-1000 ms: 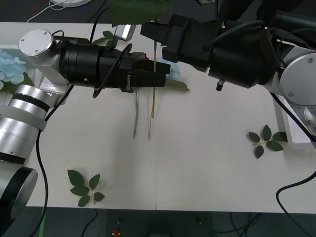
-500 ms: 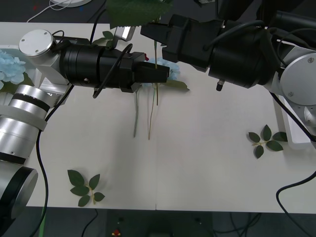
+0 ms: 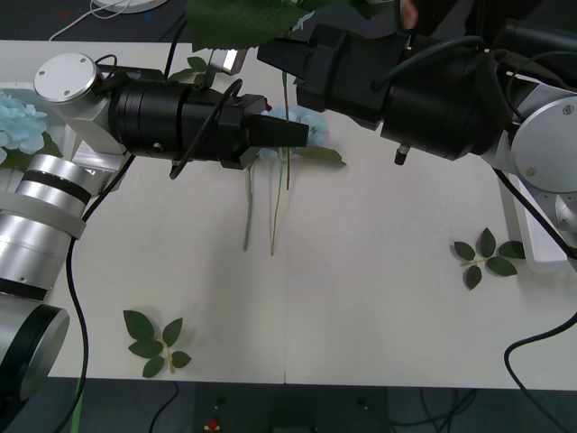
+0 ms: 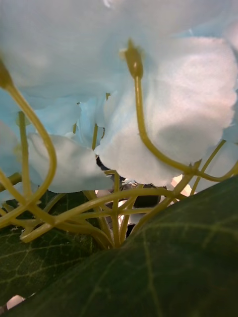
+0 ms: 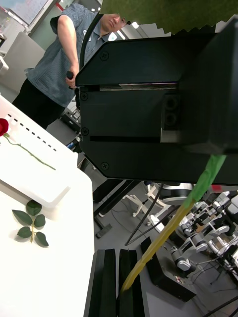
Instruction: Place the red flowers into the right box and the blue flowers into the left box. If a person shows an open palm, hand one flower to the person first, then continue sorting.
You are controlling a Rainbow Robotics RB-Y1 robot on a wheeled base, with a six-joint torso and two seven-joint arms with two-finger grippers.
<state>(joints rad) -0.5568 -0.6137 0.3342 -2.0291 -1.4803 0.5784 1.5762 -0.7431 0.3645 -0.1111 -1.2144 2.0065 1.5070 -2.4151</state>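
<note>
Two claws meet at upper centre: left claw (image 3: 293, 133), black fingers pressed together beside the thin green stem (image 3: 287, 135) of a pale-blue hydrangea (image 4: 119, 74) hanging from the right claw, whose grip I cannot tell.

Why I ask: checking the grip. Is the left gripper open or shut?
Shut: the left gripper is pressed together, no gap, on the blue flower's stem.

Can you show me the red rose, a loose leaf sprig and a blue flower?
red rose (image 5: 3, 127): left wrist view, its head.
leaf sprig (image 3: 144, 348): front view, one leaf.
blue flower (image 3: 16, 122): front view, petals at the left edge.
</note>
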